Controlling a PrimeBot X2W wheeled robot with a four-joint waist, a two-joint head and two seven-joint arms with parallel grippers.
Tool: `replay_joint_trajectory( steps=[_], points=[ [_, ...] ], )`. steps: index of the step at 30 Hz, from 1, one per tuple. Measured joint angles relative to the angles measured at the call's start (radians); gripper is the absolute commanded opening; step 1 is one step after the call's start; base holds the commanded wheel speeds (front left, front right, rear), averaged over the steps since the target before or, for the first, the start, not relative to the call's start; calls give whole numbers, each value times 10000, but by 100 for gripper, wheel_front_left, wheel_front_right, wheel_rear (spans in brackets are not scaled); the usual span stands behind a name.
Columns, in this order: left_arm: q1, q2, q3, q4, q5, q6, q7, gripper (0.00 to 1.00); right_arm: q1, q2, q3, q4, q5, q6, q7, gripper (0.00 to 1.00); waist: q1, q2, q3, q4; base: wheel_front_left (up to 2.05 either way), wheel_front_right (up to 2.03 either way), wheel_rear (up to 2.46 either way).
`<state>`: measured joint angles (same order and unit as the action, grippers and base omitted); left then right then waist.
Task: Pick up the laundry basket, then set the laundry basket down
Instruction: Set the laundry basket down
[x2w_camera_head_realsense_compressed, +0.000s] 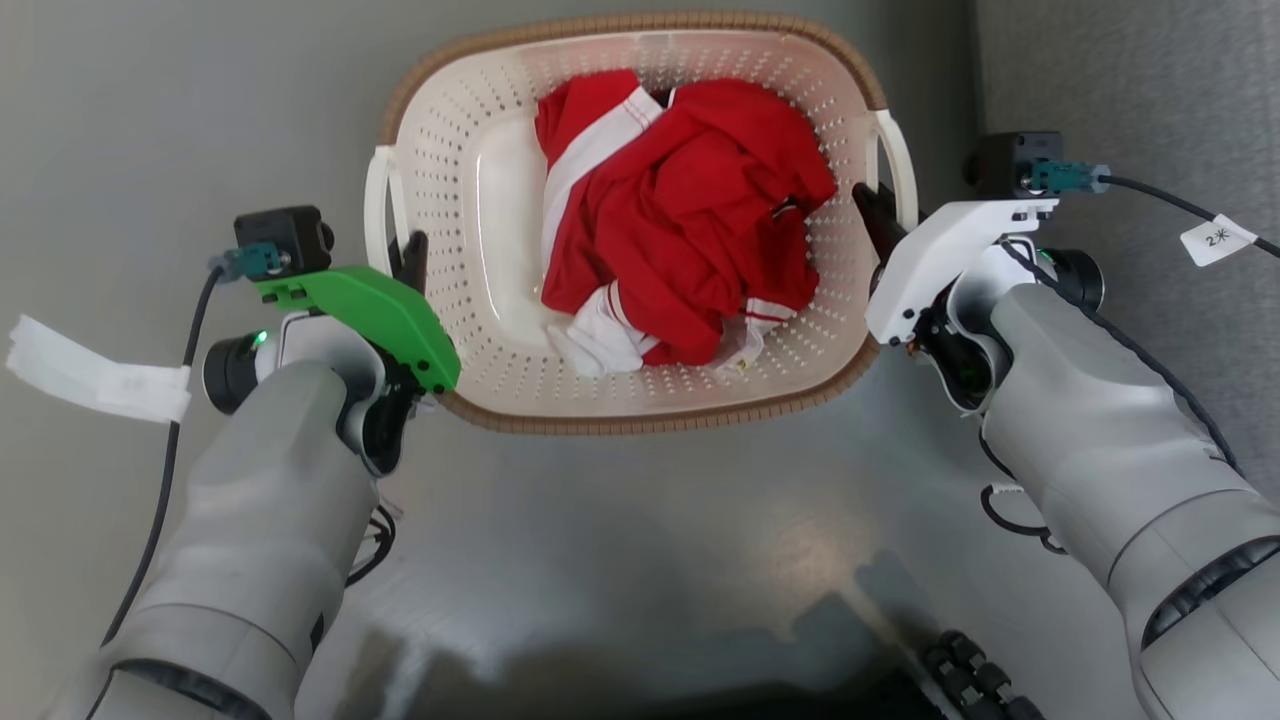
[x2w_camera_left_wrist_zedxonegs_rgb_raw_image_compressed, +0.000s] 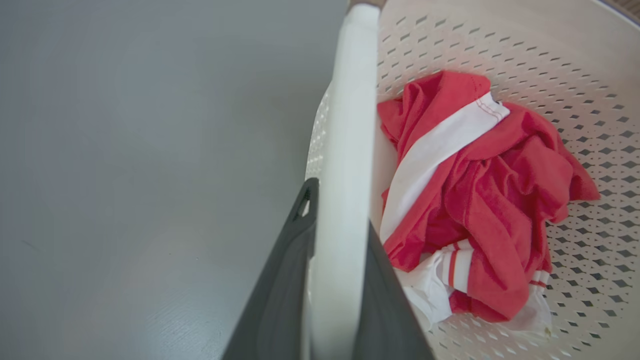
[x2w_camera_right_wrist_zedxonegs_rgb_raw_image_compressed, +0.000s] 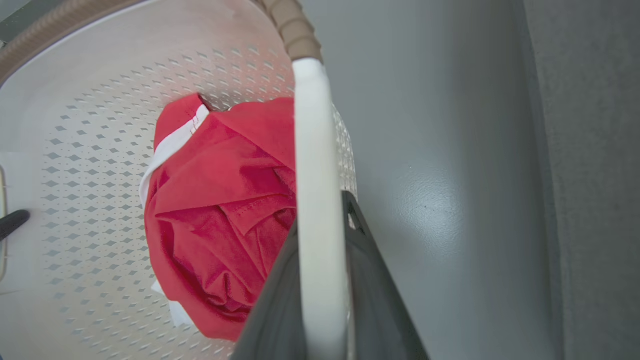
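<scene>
Left hand (x2w_camera_head_realsense_compressed: 411, 258) and right hand (x2w_camera_head_realsense_compressed: 871, 208) each pinch a side handle (x2w_camera_head_realsense_compressed: 374, 200) of the laundry basket (x2w_camera_head_realsense_compressed: 640, 424), red clothes (x2w_camera_head_realsense_compressed: 690, 220) inside.

Left fingers (x2w_camera_head_realsense_compressed: 412, 262) showing dark, narrow, tapering, with slot opening near tip in left wrist view. Behind them: green wrist cover (x2w_camera_head_realsense_compressed: 372, 306), left camera box (x2w_camera_head_realsense_compressed: 285, 232) in black wearing teal plug (x2w_camera_head_realsense_compressed: 255, 262), left cable (x2w_camera_head_realsense_compressed: 168, 485) carrying white tape flag (x2w_camera_head_realsense_compressed: 90, 372), green light (x2w_camera_head_realsense_compressed: 260, 338) glowing.

Right fingers (x2w_camera_head_realsense_compressed: 878, 222) likewise showing dark. Behind them: white wrist cover (x2w_camera_head_realsense_compressed: 940, 255), right camera box (x2w_camera_head_realsense_compressed: 1010, 160) in black, right cable (x2w_camera_head_realsense_compressed: 1160, 198) wearing white tag (x2w_camera_head_realsense_compressed: 1217, 240) marked "2*".

Forearms (x2w_camera_head_realsense_compressed: 260, 500) showing pale grey, smooth.
</scene>
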<state>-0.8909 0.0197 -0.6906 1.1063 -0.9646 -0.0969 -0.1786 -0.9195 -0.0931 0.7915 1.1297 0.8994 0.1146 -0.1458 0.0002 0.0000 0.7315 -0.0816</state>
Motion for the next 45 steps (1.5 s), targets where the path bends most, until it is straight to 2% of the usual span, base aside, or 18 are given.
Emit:
replay_joint_trajectory(
  steps=[19,45],
  points=[
    [-879,-12,-44,132,92,-138,-430,0,-791,6,-178,251,-125,82,-750,0,-1,0,1488,27,0,0,0],
    [-1461,-12,-15,174,288,-188,-644,0,-1284,25,-468,326,-504,-15,-1003,0,-2,0,2277,73,0,0,0]
  ],
)
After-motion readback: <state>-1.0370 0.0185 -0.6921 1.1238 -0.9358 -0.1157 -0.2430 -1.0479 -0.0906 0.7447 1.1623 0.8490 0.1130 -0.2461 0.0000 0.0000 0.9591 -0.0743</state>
